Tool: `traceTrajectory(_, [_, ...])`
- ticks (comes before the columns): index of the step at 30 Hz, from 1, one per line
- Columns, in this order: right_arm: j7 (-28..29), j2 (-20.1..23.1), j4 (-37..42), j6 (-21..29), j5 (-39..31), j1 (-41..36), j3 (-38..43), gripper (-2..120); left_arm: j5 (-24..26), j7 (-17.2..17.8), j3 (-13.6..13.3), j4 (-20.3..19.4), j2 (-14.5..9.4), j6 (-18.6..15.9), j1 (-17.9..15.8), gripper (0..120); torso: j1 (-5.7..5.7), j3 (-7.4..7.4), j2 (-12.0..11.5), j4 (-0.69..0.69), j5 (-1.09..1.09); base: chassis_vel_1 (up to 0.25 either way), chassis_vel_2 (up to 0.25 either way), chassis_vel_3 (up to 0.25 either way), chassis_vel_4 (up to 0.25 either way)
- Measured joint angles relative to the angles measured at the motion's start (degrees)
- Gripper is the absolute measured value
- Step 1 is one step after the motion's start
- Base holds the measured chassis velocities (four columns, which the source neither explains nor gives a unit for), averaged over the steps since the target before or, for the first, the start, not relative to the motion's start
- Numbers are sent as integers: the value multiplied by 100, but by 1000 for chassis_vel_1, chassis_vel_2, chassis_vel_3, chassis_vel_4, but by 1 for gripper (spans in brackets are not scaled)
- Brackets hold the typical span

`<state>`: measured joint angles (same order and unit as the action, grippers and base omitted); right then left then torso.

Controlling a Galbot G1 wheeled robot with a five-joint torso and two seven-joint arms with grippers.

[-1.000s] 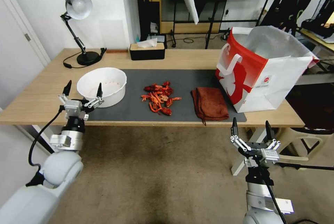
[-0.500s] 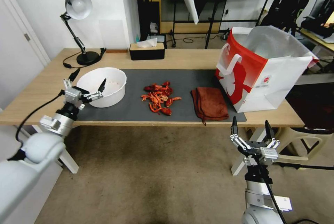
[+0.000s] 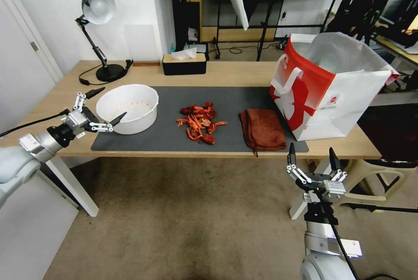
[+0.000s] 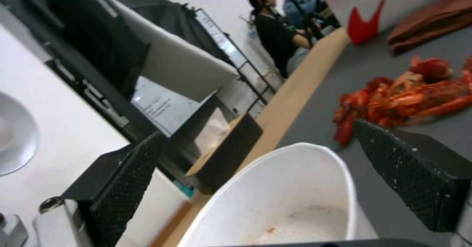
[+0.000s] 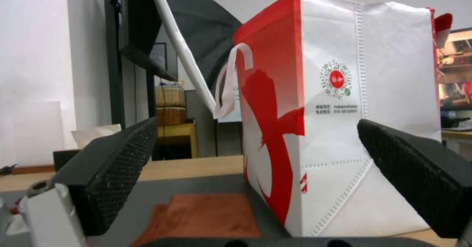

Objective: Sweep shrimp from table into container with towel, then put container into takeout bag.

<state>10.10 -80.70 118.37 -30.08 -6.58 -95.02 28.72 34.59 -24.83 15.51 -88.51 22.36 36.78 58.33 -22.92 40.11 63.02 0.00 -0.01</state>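
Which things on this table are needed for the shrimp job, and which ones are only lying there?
Needed for the job:
shrimp
container
towel
takeout bag
left gripper, open beside the container
right gripper, open, below the table's front edge

Only lying there:
desk lamp
tissue box
grey mat

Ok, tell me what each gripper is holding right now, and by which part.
Nothing is held. The left gripper is open beside the white bowl, fingers apart from its rim. The right gripper is open below the table edge.
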Motion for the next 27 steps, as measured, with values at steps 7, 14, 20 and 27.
traceTrajectory(7, [0, 17, -12, 22, -52, 60, -17, 100, -177, -419, -535, 152, -88, -52, -537, 97, 0, 0, 0, 1, 1, 0, 0, 0, 0])
traceTrajectory(14, [3, 7, -12, 28, -82, 66, -9, 100, -373, -836, -1304, 577, 35, 64, -1385, 98, 0, 0, 0, -3, 0, 0, 0, 0, 0])
traceTrajectory(20, [7, 8, -8, 28, -97, 61, 8, 100, -507, -950, -1514, 730, 85, 110, -1686, 98, 0, 0, 0, 0, 1, 0, 0, 0, 0])
traceTrajectory(27, [8, 9, 0, 28, -110, 58, 14, 100, -579, -1039, -1608, 812, 98, 139, -1835, 98, 0, 0, 0, -1, 0, 0, 0, 0, 0])
